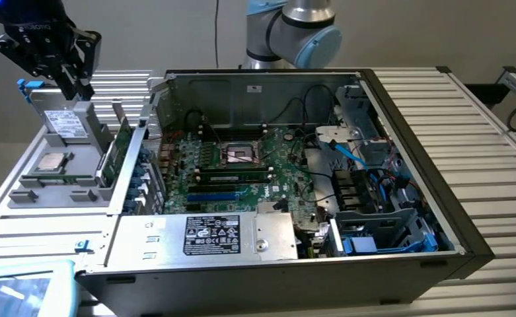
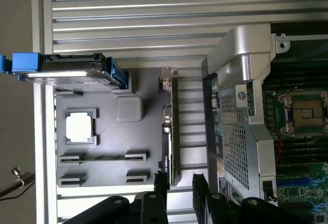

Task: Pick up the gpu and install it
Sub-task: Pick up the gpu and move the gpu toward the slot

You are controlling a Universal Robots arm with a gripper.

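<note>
My gripper (image 2: 180, 187) hangs above the grey plastic tray (image 2: 102, 147), its black fingers partly open and holding nothing. The gpu (image 2: 168, 131), a thin green board, stands on edge in a slot at the tray's rim. That rim is the one nearest the open computer case (image 2: 241, 131), and only a narrow gap separates the board from the case's perforated metal wall. A square silvery processor (image 2: 80, 127) lies flat mid-tray. Ribbed aluminium surface (image 2: 154, 14) runs beyond the tray.

The gpu (image 2: 168, 147) edge-on in its tray (image 2: 107, 131) slot, faces hidden; power supply label (image 1: 212, 235) text illegibly small.
</note>
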